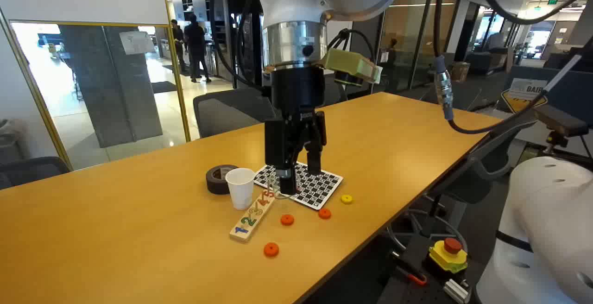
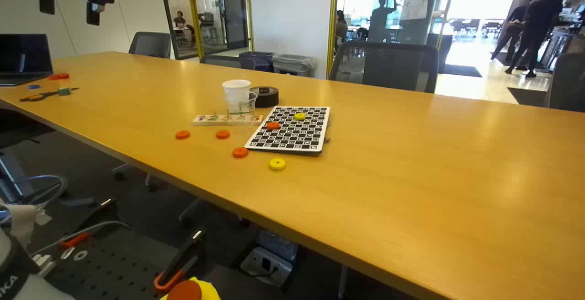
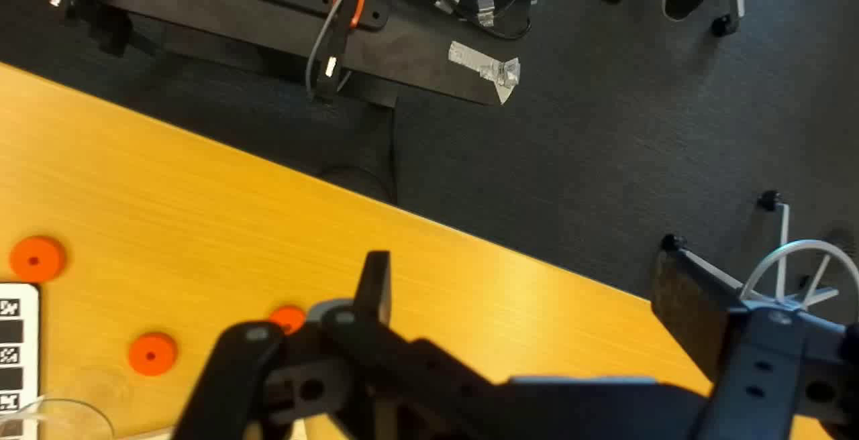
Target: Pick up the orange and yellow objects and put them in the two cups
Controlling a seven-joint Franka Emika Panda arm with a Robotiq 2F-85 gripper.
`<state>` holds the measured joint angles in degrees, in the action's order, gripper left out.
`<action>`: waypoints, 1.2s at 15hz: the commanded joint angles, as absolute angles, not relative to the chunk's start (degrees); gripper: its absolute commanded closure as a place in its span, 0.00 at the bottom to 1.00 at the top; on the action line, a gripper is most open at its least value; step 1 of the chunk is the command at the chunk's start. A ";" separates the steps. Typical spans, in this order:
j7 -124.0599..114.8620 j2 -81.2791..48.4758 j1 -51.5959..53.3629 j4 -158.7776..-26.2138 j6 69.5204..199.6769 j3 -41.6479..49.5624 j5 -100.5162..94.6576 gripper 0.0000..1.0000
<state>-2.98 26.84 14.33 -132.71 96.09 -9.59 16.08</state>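
My gripper (image 1: 301, 177) is open and empty, held well above the table; it also shows at the upper left of an exterior view (image 2: 70, 10) and in the wrist view (image 3: 533, 306). Orange rings (image 1: 271, 249) (image 1: 287, 219) (image 1: 324, 213) and a yellow ring (image 1: 346, 199) lie on the table. Another orange ring (image 2: 273, 125) and another yellow ring (image 2: 300, 116) lie on the checkered board, mostly hidden behind my gripper in an exterior view. A white cup (image 2: 236, 88) stands upright behind a clear plastic cup (image 2: 249, 110). The clear cup also shows in the wrist view (image 3: 60, 421).
The checkered board (image 1: 317, 190) lies beside the clear cup. A wooden number strip (image 1: 252, 218) lies by the cups. A dark tape roll (image 1: 215, 181) stands behind the white cup. A laptop (image 2: 25, 55) and pliers (image 2: 43, 95) are at the table's far left. The table edge (image 2: 183, 185) runs along the front.
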 commanded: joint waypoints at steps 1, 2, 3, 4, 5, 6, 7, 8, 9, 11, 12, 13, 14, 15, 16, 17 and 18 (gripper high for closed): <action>-2.71 26.89 13.47 -132.35 95.89 -10.30 16.35 0.00; -2.71 26.96 13.47 -132.19 95.89 -10.30 16.35 0.00; -2.71 27.06 13.47 -132.16 95.89 -10.30 16.35 0.00; -2.71 27.09 13.47 -132.16 95.89 -10.30 16.35 0.00; -2.71 27.09 13.47 -132.16 95.89 -10.30 16.35 0.00; -3.62 26.85 13.19 -132.92 97.60 -10.69 16.16 0.00; -4.52 26.67 12.91 -133.57 98.84 -10.98 16.16 0.00; -6.62 26.15 12.33 -135.21 102.30 -11.58 16.55 0.00; -7.94 25.64 12.03 -136.36 105.23 -11.92 16.73 0.00; -11.65 23.31 11.34 -139.39 113.23 -12.55 17.43 0.00; -14.08 21.30 10.73 -140.86 117.92 -12.86 17.32 0.00; -15.99 19.82 10.44 -141.89 121.33 -13.04 17.05 0.00; -18.60 17.26 9.83 -142.37 124.99 -13.52 15.89 0.00; -20.84 15.50 9.38 -143.14 127.98 -13.75 15.07 0.00; -23.20 13.41 8.92 -143.50 131.01 -14.10 13.95 0.00; -25.32 11.42 8.66 -143.70 133.67 -14.29 12.98 0.00; -28.16 9.40 8.31 -143.85 136.35 -14.62 11.16 0.00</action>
